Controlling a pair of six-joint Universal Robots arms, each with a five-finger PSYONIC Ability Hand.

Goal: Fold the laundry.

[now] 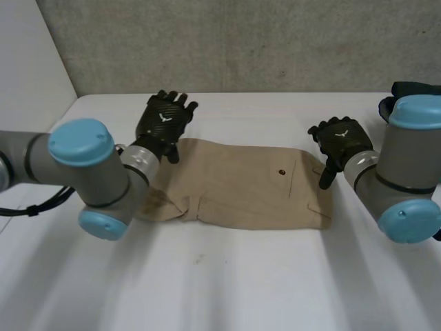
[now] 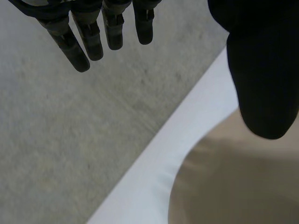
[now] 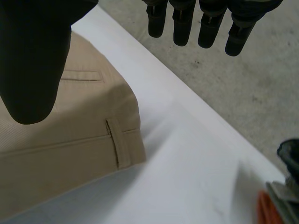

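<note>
Head view: one folded tan garment (image 1: 241,185); left robot hand (image 1: 162,118) and right robot hand (image 1: 341,140) both spread.

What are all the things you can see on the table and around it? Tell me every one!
Folded tan cloth garment: one, tan, middle of the table.
White table: one, white, under the garment.
Grey speckled surface: one, grey, beyond the table's far edge.
Dark object: one, blackish, past the table's right end; unclear what.
Orange object: one, orange, beside the dark object.
Left hand: one, black, open, at the garment's left end.
Right hand: one, black, open, at the garment's right end.
</note>
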